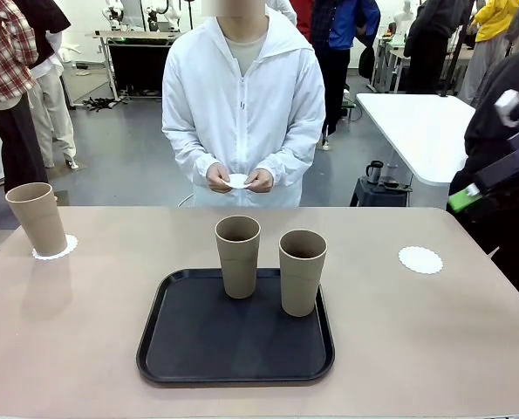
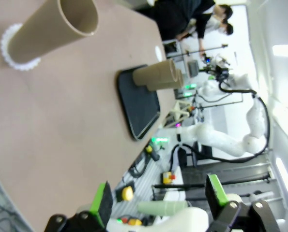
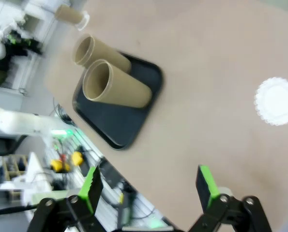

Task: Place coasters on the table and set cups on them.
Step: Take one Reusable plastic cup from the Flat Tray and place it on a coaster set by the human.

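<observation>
One tan cup (image 1: 37, 218) stands on a lacy white coaster (image 1: 57, 250) at the table's (image 1: 85, 349) far left. Two more cups (image 1: 238, 256) (image 1: 302, 271) stand on the black tray (image 1: 180, 349) in the middle. A bare coaster (image 1: 420, 259) lies at the right. The person's hands hold another coaster (image 1: 237, 181) beyond the far edge. My left gripper (image 2: 158, 198) is open and empty, hovering off the table's edge, away from the cup on its coaster (image 2: 52, 29). My right gripper (image 3: 148, 186) is open and empty, above the table's edge, with the bare coaster (image 3: 277, 100) ahead of it.
The tray (image 3: 119, 121) with its two cups (image 3: 117, 87) lies between the arms. A white table (image 1: 425, 131) stands behind at the right, with a small dark mug (image 1: 375, 171) near it. Bare tabletop stretches in front of the person and on both sides of the tray.
</observation>
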Available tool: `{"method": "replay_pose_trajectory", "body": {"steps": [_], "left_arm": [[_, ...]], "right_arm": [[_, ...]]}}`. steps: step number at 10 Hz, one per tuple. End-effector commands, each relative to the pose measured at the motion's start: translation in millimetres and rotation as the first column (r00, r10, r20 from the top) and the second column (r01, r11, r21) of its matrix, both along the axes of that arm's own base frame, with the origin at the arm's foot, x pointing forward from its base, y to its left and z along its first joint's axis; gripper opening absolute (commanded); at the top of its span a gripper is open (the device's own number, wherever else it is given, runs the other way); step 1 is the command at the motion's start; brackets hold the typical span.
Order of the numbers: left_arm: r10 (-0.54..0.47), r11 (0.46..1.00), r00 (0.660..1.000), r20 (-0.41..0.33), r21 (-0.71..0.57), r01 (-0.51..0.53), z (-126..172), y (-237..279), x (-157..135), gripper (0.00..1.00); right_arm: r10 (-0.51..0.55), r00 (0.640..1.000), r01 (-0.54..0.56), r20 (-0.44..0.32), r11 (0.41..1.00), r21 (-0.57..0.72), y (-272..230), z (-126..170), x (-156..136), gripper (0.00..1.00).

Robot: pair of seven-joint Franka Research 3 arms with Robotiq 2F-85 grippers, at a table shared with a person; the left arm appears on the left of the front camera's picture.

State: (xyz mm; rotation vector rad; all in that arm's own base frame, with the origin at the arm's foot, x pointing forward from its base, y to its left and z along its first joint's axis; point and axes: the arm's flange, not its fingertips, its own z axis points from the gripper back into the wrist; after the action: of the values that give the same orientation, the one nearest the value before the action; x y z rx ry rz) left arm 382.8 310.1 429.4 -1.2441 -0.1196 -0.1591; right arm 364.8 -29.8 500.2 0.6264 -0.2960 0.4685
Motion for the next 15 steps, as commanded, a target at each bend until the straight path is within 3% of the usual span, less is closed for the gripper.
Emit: {"method": "replay_pose_trajectory", "body": {"steps": [1, 4, 7, 8, 9, 14, 15], "left_arm": [[0.011, 1.0, 1.0, -0.006, 0.001, -0.011, 2, 0, 0, 1.0], [0.011, 1.0, 1.0, -0.006, 0.001, -0.011, 2, 0, 0, 1.0], [0.011, 1.0, 1.0, -0.006, 0.001, -0.011, 2, 0, 0, 1.0], [0.011, 1.0, 1.0, -0.006, 0.001, -0.011, 2, 0, 0, 1.0], [0.011, 1.0, 1.0, -0.006, 0.001, -0.011, 2, 0, 0, 1.0], [0.011, 1.0, 1.0, -0.006, 0.001, -0.011, 2, 0, 0, 1.0], [0.011, 1.0, 1.0, -0.006, 0.001, -0.011, 2, 0, 0, 1.0]], "right_arm": [[0.07, 0.991, -0.048, 0.113, 0.982, -0.181, 32, -29, 5, 1.0], [0.177, 0.957, -0.101, 0.228, 0.945, -0.31, 89, -63, 5, 1.0], [0.206, 0.946, -0.119, 0.251, 0.94, -0.321, 111, -85, 1, 1.0], [0.131, 0.977, -0.099, 0.171, 0.978, -0.184, 105, -87, -2, 1.0], [0.223, 0.941, -0.131, 0.256, 0.934, -0.331, 117, -59, 20, 1.0], [0.224, 0.942, -0.139, 0.25, 0.938, -0.317, 116, -60, 21, 1.0], [0.337, 0.866, -0.248, 0.369, 0.931, -0.268, 121, -61, 21, 1.0]]}}
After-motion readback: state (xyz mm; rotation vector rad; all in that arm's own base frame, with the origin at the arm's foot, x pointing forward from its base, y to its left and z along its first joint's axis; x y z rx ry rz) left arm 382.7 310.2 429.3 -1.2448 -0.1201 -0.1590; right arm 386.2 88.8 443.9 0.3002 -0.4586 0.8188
